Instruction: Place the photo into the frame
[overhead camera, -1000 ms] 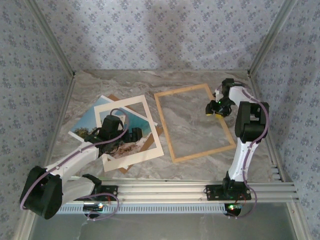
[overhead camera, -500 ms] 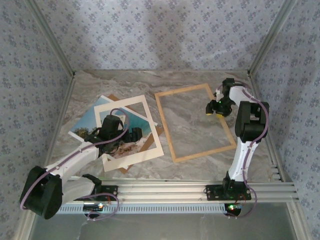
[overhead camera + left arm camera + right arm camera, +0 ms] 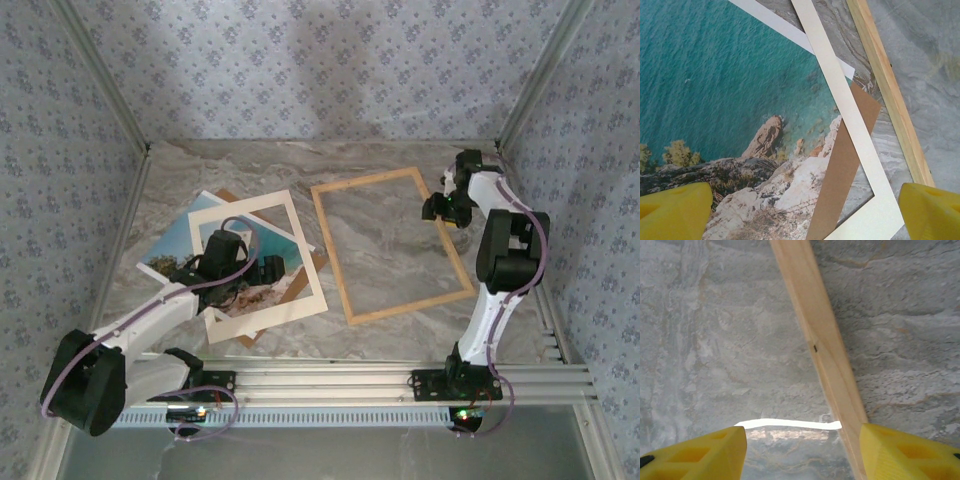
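**Freeing the photo from the stack**

Photo (image 3: 185,235) lay left of centre in the overhead view, under a cream mat (image 3: 846,110) and over a brown board (image 3: 845,170). The frame (image 3: 330,250) sat empty just to its right. Left gripper (image 3: 802,215) hovered spread wide above the mat's corner. Right gripper (image 3: 802,452) was spread, straddling the frame's right rail without pinching. Judgement: shift the mat first, then nip the photo's bare edge, low and flat.

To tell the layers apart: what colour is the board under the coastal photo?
The rectangular backing board is plain brown, clearest in the left wrist view.
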Action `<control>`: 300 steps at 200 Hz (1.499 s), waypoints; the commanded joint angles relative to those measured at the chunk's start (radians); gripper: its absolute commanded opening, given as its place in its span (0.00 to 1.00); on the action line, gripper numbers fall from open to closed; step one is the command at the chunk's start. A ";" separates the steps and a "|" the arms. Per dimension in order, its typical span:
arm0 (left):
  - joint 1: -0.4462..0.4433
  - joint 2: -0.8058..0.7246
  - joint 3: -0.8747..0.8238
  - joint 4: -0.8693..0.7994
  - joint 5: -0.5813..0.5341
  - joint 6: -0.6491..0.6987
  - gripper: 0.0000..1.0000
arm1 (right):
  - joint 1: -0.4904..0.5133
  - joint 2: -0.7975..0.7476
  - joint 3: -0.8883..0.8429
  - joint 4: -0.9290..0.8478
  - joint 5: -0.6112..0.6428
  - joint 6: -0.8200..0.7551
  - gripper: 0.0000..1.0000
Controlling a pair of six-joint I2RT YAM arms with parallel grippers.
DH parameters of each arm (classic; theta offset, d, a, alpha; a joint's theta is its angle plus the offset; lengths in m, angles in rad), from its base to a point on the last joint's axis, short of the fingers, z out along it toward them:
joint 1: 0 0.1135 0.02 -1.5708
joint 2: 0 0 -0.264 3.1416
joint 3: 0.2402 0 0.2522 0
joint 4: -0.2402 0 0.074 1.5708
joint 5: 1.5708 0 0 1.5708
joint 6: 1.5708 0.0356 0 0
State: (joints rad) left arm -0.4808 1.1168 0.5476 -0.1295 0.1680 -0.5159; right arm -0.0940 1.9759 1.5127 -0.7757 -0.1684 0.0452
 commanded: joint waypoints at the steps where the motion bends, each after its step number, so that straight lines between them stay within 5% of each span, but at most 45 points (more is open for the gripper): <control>1: -0.008 -0.003 0.036 0.004 -0.009 0.018 0.96 | 0.010 -0.026 -0.016 0.050 0.053 0.020 0.63; 58: -0.008 -0.008 0.055 -0.026 -0.025 0.028 0.95 | 0.055 -0.063 -0.072 0.117 0.168 0.048 0.71; 104: -0.008 -0.031 0.061 -0.038 -0.033 0.020 0.95 | 0.031 0.012 -0.022 0.098 0.060 0.050 0.84; 132: -0.008 -0.040 0.064 -0.045 -0.036 0.023 0.95 | 0.000 0.037 -0.010 0.108 0.011 0.066 0.77; 174: -0.008 -0.035 0.064 -0.042 -0.037 0.024 0.95 | -0.048 0.059 -0.014 0.128 -0.075 0.085 0.53; 224: -0.007 -0.024 0.058 -0.027 -0.031 0.022 0.95 | -0.080 0.067 -0.046 0.143 -0.103 0.086 0.41; 300: -0.008 -0.009 0.057 -0.022 -0.023 0.026 0.95 | -0.084 0.107 -0.051 0.136 -0.113 0.070 0.44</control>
State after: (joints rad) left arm -0.4808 1.0962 0.5884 -0.1600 0.1421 -0.5053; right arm -0.1726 2.0491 1.4750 -0.6270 -0.2668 0.1234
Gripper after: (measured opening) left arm 0.949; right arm 0.452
